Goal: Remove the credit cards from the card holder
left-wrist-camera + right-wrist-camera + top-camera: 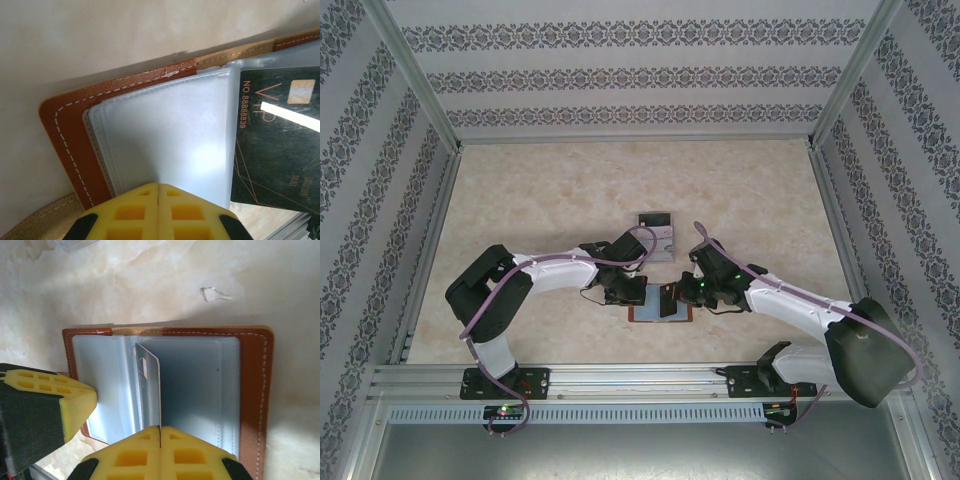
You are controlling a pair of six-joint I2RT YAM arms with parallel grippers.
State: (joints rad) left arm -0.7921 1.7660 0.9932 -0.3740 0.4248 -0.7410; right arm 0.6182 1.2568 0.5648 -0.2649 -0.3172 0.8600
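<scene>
The reddish-brown card holder point(660, 313) lies open on the table between both arms, its grey-blue sleeves point(165, 130) facing up. My left gripper point(158, 186) is shut, its tips pinching the left side of the holder. My right gripper point(160, 429) is shut on the near edge of a dark credit card point(150, 385), which stands on edge over the holder's point(252, 390) middle fold. The left wrist view shows the same dark card point(275, 145), printed "VIP", right of the sleeve. I cannot tell whether its far end still sits in a sleeve.
A clear acrylic stand point(655, 235) sits just beyond the holder. A small clear scrap point(214, 294) lies on the beige table. The holder's tan strap point(40, 222) trails at its left edge. Metal frame posts and patterned walls enclose the table.
</scene>
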